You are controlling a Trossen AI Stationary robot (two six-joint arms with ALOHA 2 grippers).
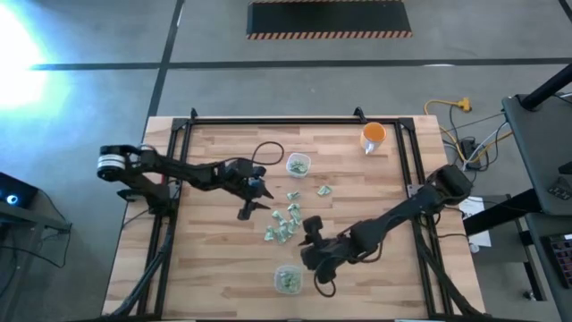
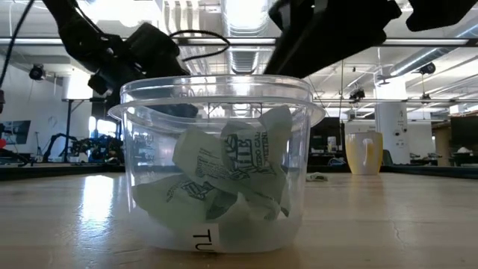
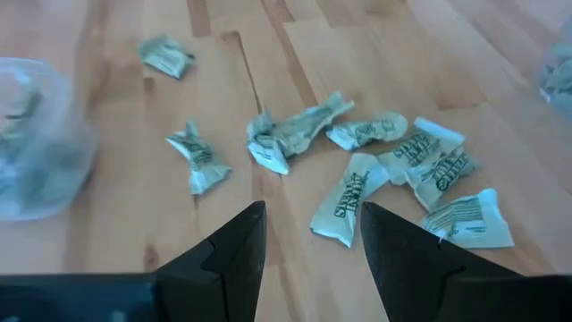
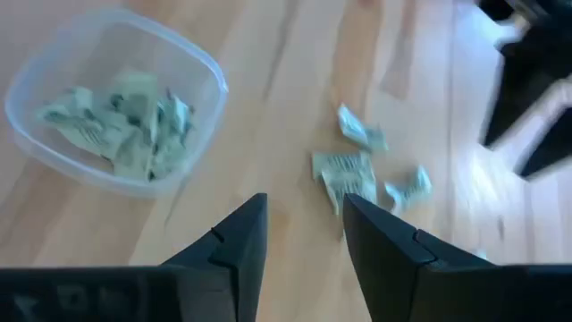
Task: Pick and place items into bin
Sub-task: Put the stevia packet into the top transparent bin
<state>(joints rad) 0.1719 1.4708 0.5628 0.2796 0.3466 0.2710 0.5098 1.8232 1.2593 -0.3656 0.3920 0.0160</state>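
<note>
Left claw (image 1: 254,199), fingers spread and empty, should drop squarely over one crinkly green-and-white wrapped piece (image 3: 347,199) (right claw (image 1: 323,275), parted, empty, is moving at five o'clock) before closing.

The table (image 1: 223,277) has a top of light wooden planks and a black metal frame around it. It stands on a grey concrete floor (image 1: 268,80) crossed by dark lines. At the far side lies a black mat (image 1: 329,18) with an orange-striped edge. A yellow cable (image 1: 451,106) runs on the floor at the right, near a dark bench (image 1: 536,134). Strong light falls on the floor at the upper left. In the low view, ceiling lamps (image 2: 246,11), pipes and a white column (image 2: 390,127) are visible.
</note>
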